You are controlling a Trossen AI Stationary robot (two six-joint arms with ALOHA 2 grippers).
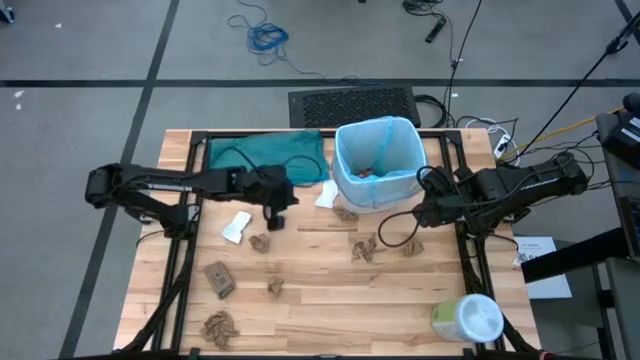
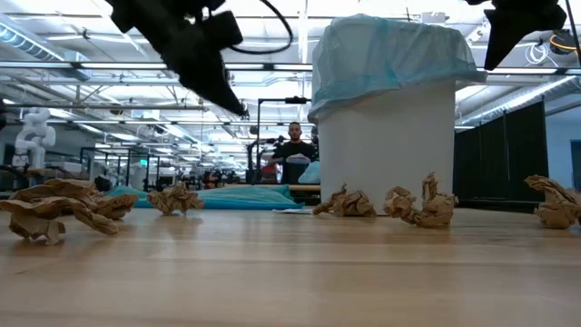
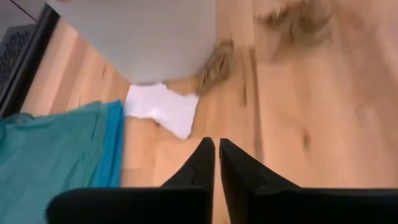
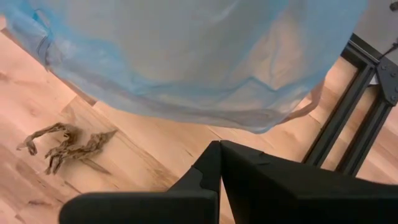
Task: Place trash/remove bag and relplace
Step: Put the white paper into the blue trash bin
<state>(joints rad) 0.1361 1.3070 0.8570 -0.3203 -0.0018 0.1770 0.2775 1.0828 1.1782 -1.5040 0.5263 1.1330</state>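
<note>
- While brown paper wads (image 1: 364,248) litter the bench (image 1: 330,300), trash-collecting is underway; blue-lined bin (image 1: 377,160) holds some.
- Left tool (image 1: 272,218), fingers nearly together, empty, near white scrap (image 1: 237,228).
- Right tool (image 1: 420,217) closed, empty, beside bin.
- Next: open, descend onto a wad.

Crinkly translucent plastic bag (image 1: 377,150), crumpled paper trash (image 1: 364,248), smooth wooden table (image 1: 330,300).

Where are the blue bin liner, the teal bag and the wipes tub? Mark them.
Blue bin liner (image 1: 385,135): high view, rim.
Teal bag (image 1: 265,155): high view, middle.
Wipes tub (image 1: 467,319): high view, lid.
</note>
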